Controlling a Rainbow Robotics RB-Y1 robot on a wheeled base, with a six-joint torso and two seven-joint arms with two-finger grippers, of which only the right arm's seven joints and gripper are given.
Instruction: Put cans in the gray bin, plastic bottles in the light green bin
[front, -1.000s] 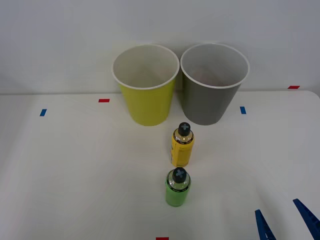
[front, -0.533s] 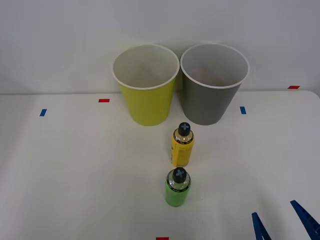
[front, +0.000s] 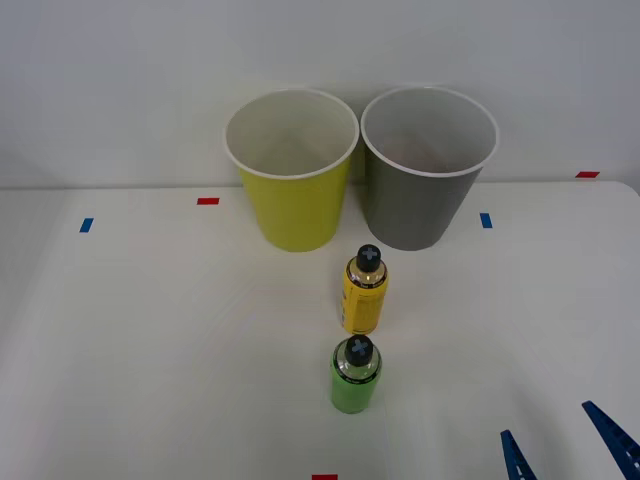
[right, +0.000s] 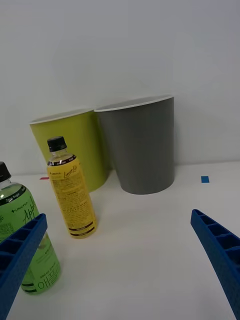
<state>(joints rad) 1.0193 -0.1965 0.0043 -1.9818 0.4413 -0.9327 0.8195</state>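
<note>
My right gripper (front: 568, 452), fingers spread and empty, has slipped lower at the frame's bottom right, backing off. The green bottle (front: 355, 375) and yellow bottle (front: 364, 291) stand mid-frame, unsorted, below the light green bin (front: 292, 170) and gray bin (front: 428, 168).

Two bins at the back, two bottles upright in front of them.

The light green bin (front: 292, 185) and the gray bin (front: 428, 180) stand side by side, nearly touching, both open-topped with white rims. The yellow bottle (front: 365, 291), black-capped, stands just before the gap between them; the green bottle (front: 355, 376), also black-capped, stands close in front of it, apart.
</note>
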